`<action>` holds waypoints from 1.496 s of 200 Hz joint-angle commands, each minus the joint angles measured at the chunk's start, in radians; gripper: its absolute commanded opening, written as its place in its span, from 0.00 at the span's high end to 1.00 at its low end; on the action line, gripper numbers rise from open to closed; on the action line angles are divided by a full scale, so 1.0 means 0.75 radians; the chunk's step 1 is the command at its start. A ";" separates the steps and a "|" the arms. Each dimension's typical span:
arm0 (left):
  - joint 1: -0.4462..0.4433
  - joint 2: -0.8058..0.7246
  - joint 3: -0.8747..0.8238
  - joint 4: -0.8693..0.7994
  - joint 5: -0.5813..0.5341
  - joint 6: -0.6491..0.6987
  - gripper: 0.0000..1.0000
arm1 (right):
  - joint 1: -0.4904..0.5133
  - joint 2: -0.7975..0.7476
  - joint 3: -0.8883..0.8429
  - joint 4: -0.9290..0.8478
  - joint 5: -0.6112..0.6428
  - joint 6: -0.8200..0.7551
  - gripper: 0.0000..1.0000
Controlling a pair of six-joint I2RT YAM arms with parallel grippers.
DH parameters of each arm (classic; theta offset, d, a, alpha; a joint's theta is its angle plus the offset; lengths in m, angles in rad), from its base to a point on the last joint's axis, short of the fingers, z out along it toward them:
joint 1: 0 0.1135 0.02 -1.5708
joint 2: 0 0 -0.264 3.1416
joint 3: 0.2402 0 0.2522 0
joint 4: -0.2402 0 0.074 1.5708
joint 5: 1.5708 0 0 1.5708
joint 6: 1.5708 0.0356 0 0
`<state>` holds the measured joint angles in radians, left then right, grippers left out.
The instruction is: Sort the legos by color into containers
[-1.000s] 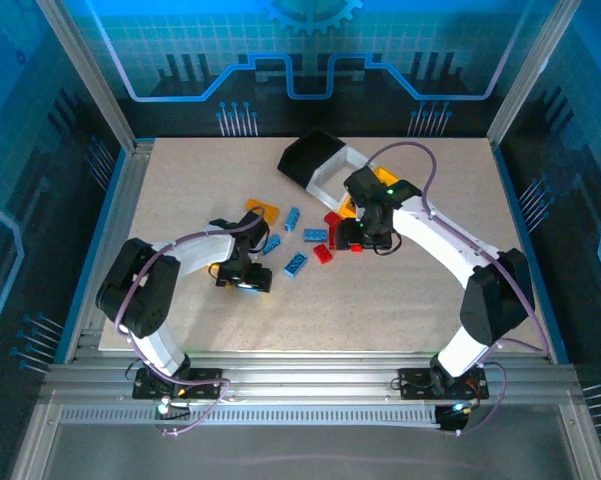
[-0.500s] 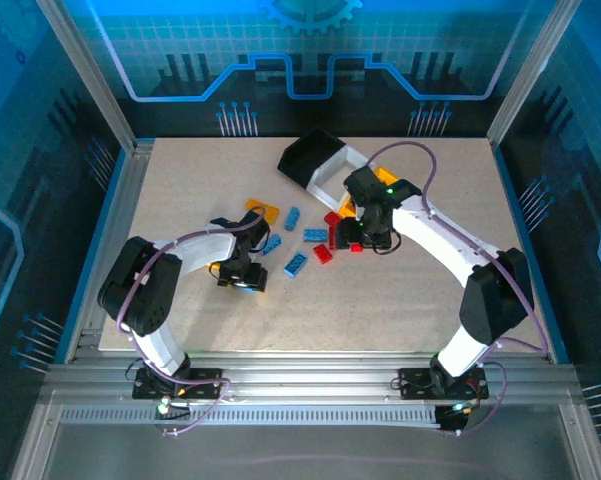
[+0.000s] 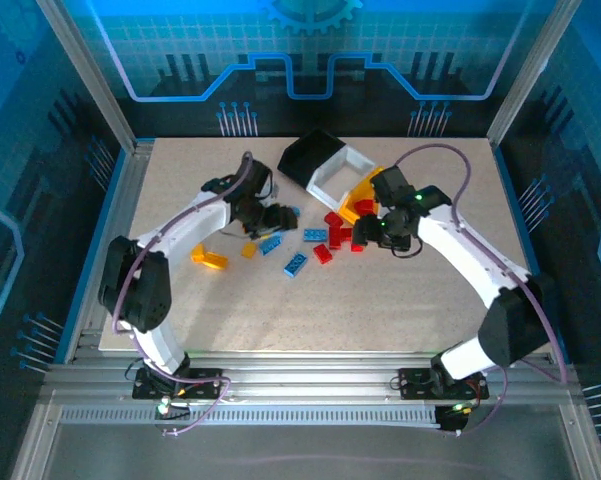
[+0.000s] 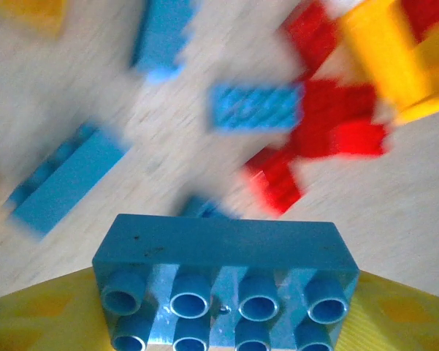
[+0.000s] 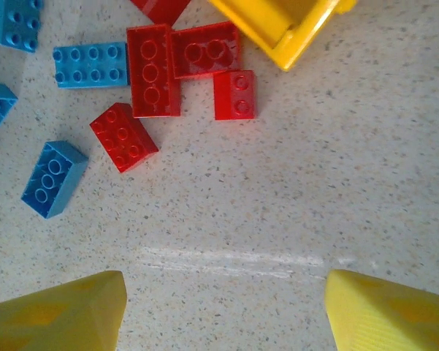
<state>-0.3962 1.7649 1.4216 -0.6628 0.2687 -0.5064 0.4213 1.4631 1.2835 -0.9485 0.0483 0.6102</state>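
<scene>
Notably, against the frame of one second ago, the left gripper (image 3: 277,218) has left the near-left edge of the brick pile and now stands closer to the white bin (image 3: 327,184), to that bin's near left. Two orange-yellow bricks (image 3: 208,258), formerly under the arm, lie exposed well to the white bin's near left. The right arm has swung outward, so the yellow bin (image 3: 362,190), against the white bin's near-right side, shows more fully. The black bin (image 3: 308,155) remains against the white bin's far-left corner. The left gripper's jaws are closed partway on a blue brick (image 4: 225,285), an eight-stud piece clamped by its ends, with its studs toward the wrist camera. The right gripper (image 5: 223,311) is on the near side of the white bin, with its fingers (image 5: 55,311) spread and nothing between them, above bare table (image 5: 314,205). Red bricks (image 5: 155,69) lie just beyond its fingertips, toward the white bin.
</scene>
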 commanded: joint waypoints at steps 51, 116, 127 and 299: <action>-0.006 0.556 0.604 0.314 0.297 -0.458 0.40 | 0.014 -0.243 -0.272 0.112 -0.068 0.138 0.27; -0.013 0.898 0.998 0.426 0.347 -0.641 0.40 | 0.008 -0.237 -0.324 0.107 -0.059 0.109 0.26; -0.015 0.955 1.069 0.422 0.359 -0.655 0.39 | 0.005 -0.225 -0.318 0.109 -0.064 0.101 0.27; -0.018 0.895 1.144 0.206 0.286 -0.499 0.15 | -0.021 -0.073 -0.161 0.062 -0.111 0.025 0.26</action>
<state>-0.4049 2.5877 2.3478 -0.4053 0.5114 -0.9852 0.4110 1.3674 1.1152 -0.8742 -0.0105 0.6388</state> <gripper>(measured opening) 0.847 0.738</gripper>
